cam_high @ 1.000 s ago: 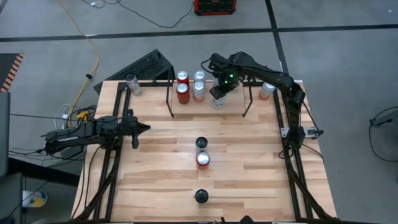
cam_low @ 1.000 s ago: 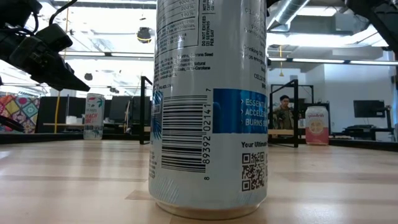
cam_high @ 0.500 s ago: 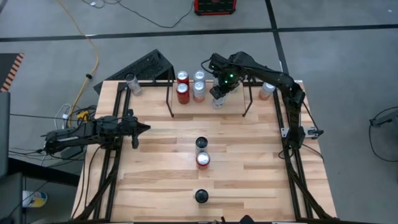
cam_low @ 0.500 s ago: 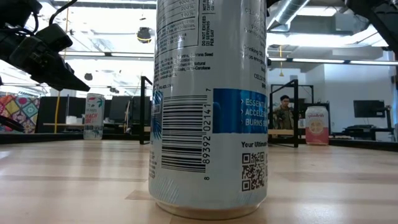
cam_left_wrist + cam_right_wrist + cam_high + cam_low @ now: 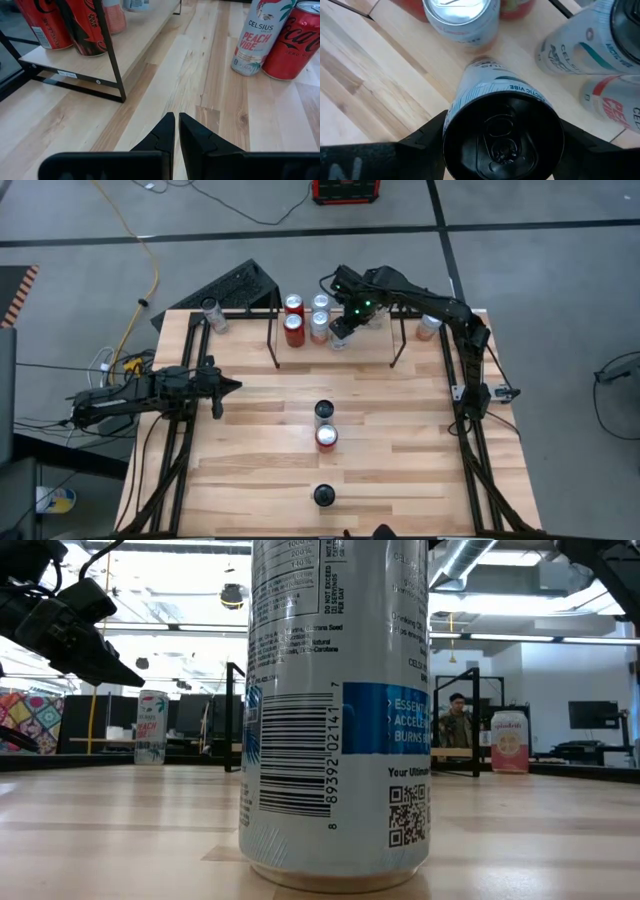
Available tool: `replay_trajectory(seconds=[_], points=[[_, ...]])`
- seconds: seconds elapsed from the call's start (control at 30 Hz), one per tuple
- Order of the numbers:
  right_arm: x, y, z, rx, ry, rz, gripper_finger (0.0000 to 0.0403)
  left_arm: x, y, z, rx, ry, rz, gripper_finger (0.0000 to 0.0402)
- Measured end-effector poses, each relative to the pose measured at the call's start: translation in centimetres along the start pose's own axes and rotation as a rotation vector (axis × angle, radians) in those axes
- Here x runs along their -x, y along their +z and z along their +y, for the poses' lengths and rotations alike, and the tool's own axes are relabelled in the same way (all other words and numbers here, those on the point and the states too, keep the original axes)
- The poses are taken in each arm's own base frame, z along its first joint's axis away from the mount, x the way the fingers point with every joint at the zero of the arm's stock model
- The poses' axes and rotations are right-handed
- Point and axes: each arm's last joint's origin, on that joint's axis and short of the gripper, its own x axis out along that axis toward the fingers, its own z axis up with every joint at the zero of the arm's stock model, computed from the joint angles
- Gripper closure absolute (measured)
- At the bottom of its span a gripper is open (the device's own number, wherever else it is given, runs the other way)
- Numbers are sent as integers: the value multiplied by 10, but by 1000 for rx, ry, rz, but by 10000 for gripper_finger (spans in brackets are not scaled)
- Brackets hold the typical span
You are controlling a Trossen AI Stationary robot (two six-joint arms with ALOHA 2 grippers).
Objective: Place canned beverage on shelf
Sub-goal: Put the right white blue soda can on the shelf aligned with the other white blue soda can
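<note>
The right gripper (image 5: 340, 330) clamps a black-topped can (image 5: 502, 132) over the shelf (image 5: 272, 340) at the far edge, just right of the cans (image 5: 306, 320) already there. This looks like the placing step; next, lower it upright and release. The left gripper (image 5: 220, 387), closed and empty, waits at the left.

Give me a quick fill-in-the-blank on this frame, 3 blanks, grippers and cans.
1. The right gripper holds a can with a ____ top over the shelf.
2. The left gripper is ____ and empty, near the table's left edge.
3. In the high view, ____ cans stand in a line on the open table in front of the shelf.

Missing words: black; shut; three
</note>
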Motion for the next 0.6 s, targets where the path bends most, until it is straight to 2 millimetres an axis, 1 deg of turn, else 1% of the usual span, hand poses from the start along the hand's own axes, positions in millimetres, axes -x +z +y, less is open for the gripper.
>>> replay_trajectory(seconds=[0.17, 0.4, 0.6], points=[[0, -3, 3, -31, -3, 18, 141, 0, 0, 0, 0, 0, 0, 391], [1, -13, -1, -77, -42, 126, 141, 0, 0, 0, 0, 0, 0, 391], [1, -14, -1, -86, -46, 134, 135, 0, 0, 0, 0, 0, 0, 391]])
